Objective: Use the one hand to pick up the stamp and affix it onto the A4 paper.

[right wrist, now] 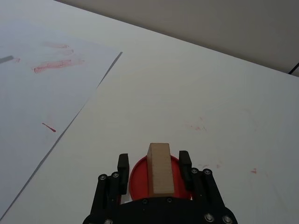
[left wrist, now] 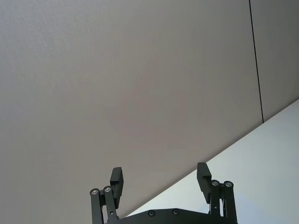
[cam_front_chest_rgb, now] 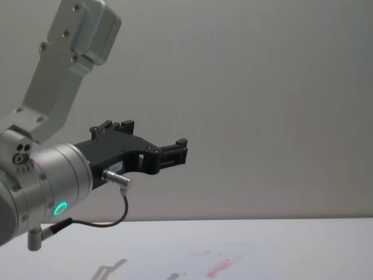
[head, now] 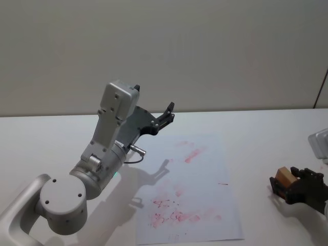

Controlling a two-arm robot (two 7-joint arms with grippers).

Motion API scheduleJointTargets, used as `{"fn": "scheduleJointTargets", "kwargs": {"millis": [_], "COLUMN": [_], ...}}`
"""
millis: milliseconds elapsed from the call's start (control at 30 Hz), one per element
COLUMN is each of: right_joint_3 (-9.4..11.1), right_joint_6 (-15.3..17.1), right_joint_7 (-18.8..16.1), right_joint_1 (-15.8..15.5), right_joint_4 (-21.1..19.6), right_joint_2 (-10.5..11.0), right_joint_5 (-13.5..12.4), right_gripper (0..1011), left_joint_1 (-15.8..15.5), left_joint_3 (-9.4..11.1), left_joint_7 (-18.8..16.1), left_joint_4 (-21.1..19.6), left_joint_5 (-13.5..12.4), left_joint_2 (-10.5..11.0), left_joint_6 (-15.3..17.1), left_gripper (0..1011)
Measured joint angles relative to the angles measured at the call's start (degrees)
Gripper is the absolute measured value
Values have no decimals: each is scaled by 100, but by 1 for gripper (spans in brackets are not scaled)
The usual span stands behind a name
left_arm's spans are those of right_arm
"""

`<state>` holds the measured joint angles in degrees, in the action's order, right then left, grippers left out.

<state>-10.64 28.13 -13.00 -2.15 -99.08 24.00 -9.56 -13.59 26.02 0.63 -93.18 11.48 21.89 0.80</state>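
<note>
Where white table (head: pixel 266 133) meets plain grey wall (head: pixel 205 46): right gripper (head: pixel 285 185) partly open around stamp (head: pixel 285 178) beside A4 paper (head: pixel 192 189); left gripper (head: pixel 166 114) raised, spread open.

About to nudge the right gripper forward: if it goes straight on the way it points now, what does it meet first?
Probably nothing at once. The right gripper, jaws partly open around the stamp, points across bare white table. The A4 paper lies off to one side of that line. Height above the table is hard to judge.
</note>
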Motion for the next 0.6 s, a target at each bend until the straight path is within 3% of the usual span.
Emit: {"fn": "scheduleJointTargets", "kwargs": {"millis": [300, 467, 600], "right_joint_3": [-10, -12, -14], "right_joint_6": [5, 8, 9], "right_joint_7": [-15, -19, -22], "right_joint_1": [13, 15, 17], "right_joint_4": [18, 22, 24], "right_joint_2": [-8, -10, -12], "right_joint_5": [22, 28, 31], "right_gripper": [892, 1001, 1001], "left_joint_1": [0, 0, 0], "left_joint_3": [0, 0, 0], "left_joint_7": [0, 0, 0], "left_joint_4": [0, 0, 0], "left_joint_5": [0, 0, 0], "left_joint_2": [0, 0, 0], "left_joint_6": [0, 0, 0], "left_gripper": [1001, 1001, 1001]}}
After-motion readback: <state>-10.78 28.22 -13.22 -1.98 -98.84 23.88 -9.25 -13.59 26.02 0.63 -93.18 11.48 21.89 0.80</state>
